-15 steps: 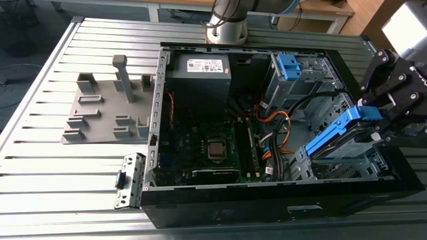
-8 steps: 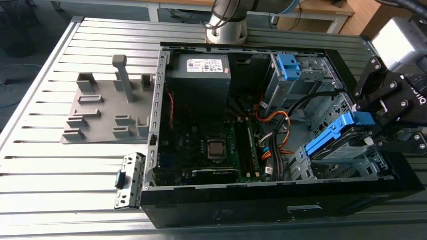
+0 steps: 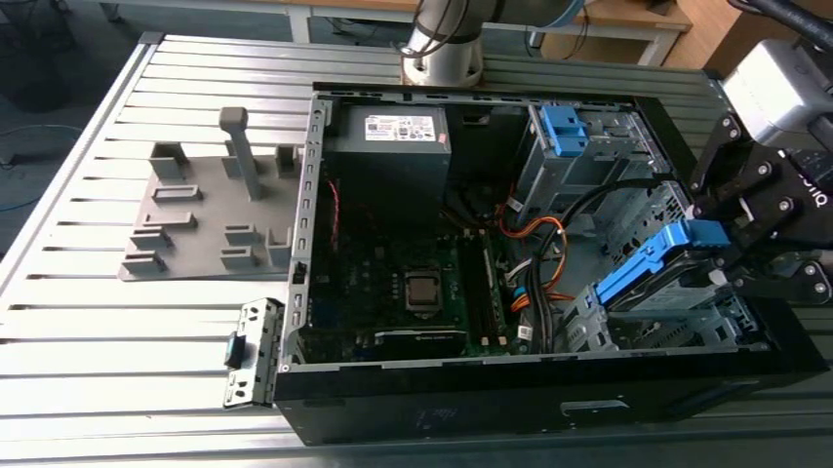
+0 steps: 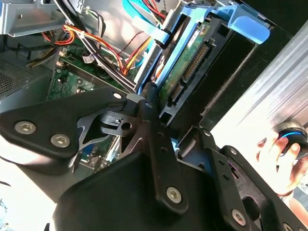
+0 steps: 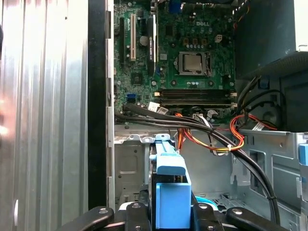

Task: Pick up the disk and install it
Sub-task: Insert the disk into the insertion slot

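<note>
On the slatted metal desk (image 3: 78,322) I see the open computer case (image 3: 521,414) lying on its side, with a grey moulded tray (image 3: 195,234) beside it toward the exterior view's left. Over the metal drive cage (image 3: 677,331), at the case's corner on the exterior view's right, my hand (image 3: 742,249) is clenched on the disk (image 3: 664,278). I hold it tilted on edge by its blue bracket (image 5: 171,192). Orange and black cables (image 5: 211,134) run just beside it.
</note>
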### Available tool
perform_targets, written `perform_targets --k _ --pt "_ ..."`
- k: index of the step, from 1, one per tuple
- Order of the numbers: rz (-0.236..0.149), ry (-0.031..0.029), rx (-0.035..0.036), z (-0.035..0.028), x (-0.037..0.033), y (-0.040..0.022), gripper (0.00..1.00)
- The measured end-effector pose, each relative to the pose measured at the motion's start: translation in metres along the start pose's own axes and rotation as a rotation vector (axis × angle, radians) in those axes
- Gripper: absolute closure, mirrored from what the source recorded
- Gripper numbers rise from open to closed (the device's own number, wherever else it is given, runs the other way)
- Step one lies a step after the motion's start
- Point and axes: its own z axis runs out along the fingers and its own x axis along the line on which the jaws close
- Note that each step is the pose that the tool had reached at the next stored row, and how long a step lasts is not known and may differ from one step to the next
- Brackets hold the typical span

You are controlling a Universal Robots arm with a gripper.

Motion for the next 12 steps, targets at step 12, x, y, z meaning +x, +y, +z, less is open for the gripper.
perform_targets --k 12 --pt "0.0 -0.0001 0.0 0.0003 0.0 0.0 0.64"
